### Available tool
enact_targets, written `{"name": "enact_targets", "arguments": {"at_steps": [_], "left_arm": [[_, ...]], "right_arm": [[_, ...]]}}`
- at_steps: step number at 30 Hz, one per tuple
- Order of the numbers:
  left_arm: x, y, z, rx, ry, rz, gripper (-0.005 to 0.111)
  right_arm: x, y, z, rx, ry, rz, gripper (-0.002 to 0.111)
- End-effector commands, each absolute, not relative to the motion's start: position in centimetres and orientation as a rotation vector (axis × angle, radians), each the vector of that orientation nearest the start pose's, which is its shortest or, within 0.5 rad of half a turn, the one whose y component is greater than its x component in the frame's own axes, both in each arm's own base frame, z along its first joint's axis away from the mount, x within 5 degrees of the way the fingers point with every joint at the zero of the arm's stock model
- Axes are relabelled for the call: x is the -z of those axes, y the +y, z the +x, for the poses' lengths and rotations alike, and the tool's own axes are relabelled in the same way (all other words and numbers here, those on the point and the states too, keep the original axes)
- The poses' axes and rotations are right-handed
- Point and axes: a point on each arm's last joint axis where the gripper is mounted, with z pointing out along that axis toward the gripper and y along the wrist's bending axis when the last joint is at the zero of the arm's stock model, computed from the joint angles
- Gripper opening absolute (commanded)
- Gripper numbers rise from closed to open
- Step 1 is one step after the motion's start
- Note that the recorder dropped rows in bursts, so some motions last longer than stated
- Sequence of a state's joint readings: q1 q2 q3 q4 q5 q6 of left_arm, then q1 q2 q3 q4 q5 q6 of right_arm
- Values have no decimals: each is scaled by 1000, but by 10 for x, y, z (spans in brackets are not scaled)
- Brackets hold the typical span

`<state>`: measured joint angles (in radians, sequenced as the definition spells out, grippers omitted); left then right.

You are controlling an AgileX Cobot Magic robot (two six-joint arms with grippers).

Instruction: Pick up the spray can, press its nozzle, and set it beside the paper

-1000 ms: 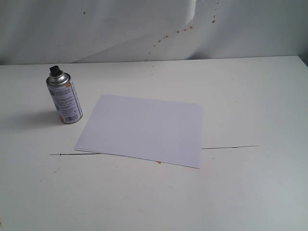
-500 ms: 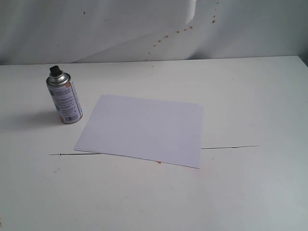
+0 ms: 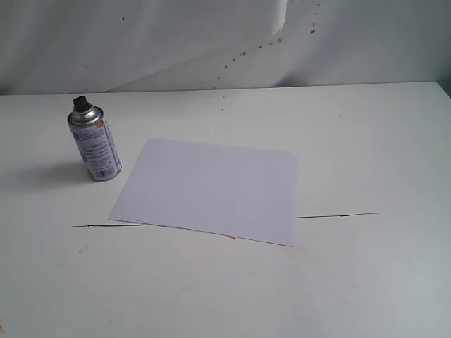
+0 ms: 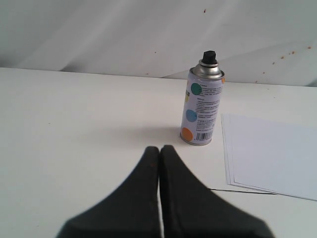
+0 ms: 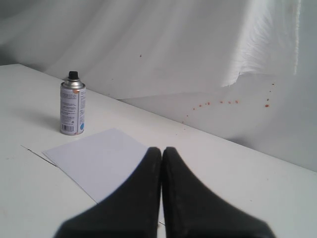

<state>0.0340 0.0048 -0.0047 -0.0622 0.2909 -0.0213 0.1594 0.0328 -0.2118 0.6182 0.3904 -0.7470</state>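
My left fingers (image 4: 138, 193) are pressed flat together with nothing between them, and my right fingers (image 5: 138, 193) are closed the same way, empty. Both pairs sit well above the white worktop (image 3: 366, 141).

From the left fingers the way to the spray can (image 4: 202, 109) is bare worktop, and the can stands a little to one side of their line. Ahead of the right fingers the paper (image 5: 94, 158) lies flat, with the can past its far corner.

The can stands upright on its base, long axis vertical, black nozzle (image 4: 209, 55) on top. I cannot tell which way the nozzle's opening faces. In the exterior view the can is just left of the paper's far left corner, near it but not touching.

Only the left wrist view shows the label's green, blue and orange dots beside the barcode, and a stacked edge on the paper. All three views show a thin dark line (image 3: 338, 214) across the worktop running under the paper's near edge. Neither arm appears in the exterior view. A white cloth (image 3: 176, 42) with orange specks (image 3: 243, 53) hangs behind.
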Motion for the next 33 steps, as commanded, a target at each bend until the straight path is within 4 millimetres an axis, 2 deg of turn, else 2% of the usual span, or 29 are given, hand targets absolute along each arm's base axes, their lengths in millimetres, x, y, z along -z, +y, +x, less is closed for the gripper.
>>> {"name": "enact_targets", "arguments": {"at_steps": [1, 8, 13, 16, 25, 33], "left_arm": [[-187, 0, 55, 52, 1767, -93, 0], [-187, 0, 55, 52, 1767, -93, 0], [-187, 0, 55, 52, 1767, -93, 0], [-187, 0, 55, 52, 1767, -93, 0], [-187, 0, 55, 52, 1767, -93, 0], [-187, 0, 55, 52, 1767, -93, 0]], "right_arm": [[-251, 27, 40, -184, 1575, -433, 0], [-251, 27, 40, -174, 1571, -433, 0], [-252, 13, 44, -84, 1597, -279, 0], [-244, 8, 48, -77, 1617, -187, 0], [-200, 9, 56, -102, 1627, -156, 0], [-195, 9, 55, -102, 1674, -156, 0]]}}
